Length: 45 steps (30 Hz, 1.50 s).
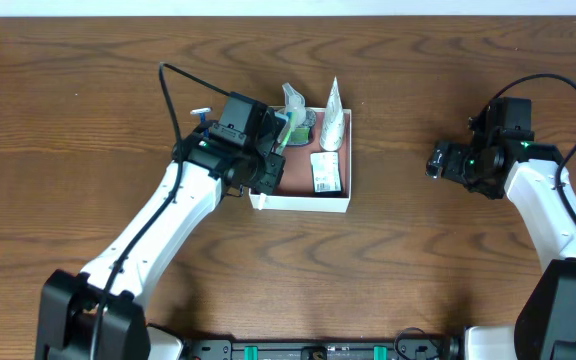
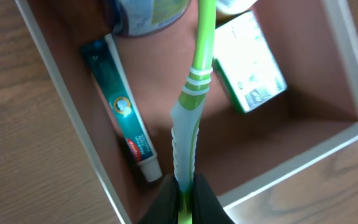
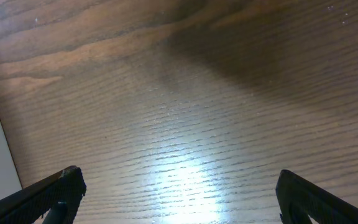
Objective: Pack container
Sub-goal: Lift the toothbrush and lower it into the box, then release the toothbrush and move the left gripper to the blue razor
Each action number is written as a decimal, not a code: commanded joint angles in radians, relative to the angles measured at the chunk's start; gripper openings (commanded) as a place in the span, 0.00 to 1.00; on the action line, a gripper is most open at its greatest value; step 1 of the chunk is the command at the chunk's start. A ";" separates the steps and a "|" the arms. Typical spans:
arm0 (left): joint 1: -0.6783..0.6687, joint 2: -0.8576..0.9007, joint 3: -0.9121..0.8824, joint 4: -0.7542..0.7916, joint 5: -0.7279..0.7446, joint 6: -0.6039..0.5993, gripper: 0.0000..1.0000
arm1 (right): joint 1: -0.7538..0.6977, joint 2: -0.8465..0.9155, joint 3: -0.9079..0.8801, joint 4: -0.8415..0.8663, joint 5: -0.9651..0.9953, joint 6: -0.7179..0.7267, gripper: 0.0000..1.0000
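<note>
In the left wrist view the left gripper (image 2: 184, 190) is closest to the lens, its two fingers pressed together on the handle end of a green-white toothbrush (image 2: 194, 93). The brush runs straight away from the fingers, w/ its long axis pointing to the far side. The head end leaves the top of the picture, so I cannot tell how high it hangs.

Directly under the brush is the container (image 2: 303, 158), pink-brown inside, white walls. It sits near the table middle, and the gripper is over its left part. Already inside are a toothpaste tube (image 2: 128, 121) along the left wall, at a clear slant to the brush, and a small green-white box (image 2: 250, 65) on the right. A free strip of floor lies between them, just below the brush.

My judgement: the next move is only lowering and release, no turning needed.

The right gripper (image 3: 179, 176) has its fingers wide apart, nothing btw. them, over bare table (image 3: 185, 93) well apart to the right. So the left arm is the nearer one.
</note>
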 commanded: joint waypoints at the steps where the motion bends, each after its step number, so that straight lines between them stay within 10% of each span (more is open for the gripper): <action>1: 0.001 0.017 0.005 0.009 -0.027 0.001 0.06 | -0.006 0.005 -0.004 0.000 0.003 -0.013 0.99; 9: 0.001 0.017 0.005 0.050 -0.099 -0.101 0.07 | -0.006 0.005 -0.004 0.000 0.003 -0.013 0.99; 12: 0.001 0.017 0.005 0.049 -0.099 -0.101 0.42 | -0.006 0.005 -0.004 0.000 0.003 -0.013 0.99; 16: 0.001 0.017 0.005 0.050 -0.099 -0.101 0.61 | -0.006 0.005 -0.004 0.000 0.003 -0.013 0.99; 31: 0.015 -0.010 0.030 0.042 -0.100 -0.101 0.62 | -0.006 0.005 -0.004 -0.001 0.003 -0.013 0.99; 45: 0.348 -0.017 0.097 0.268 -0.101 -0.157 0.62 | -0.006 0.005 -0.004 0.000 0.003 -0.013 0.99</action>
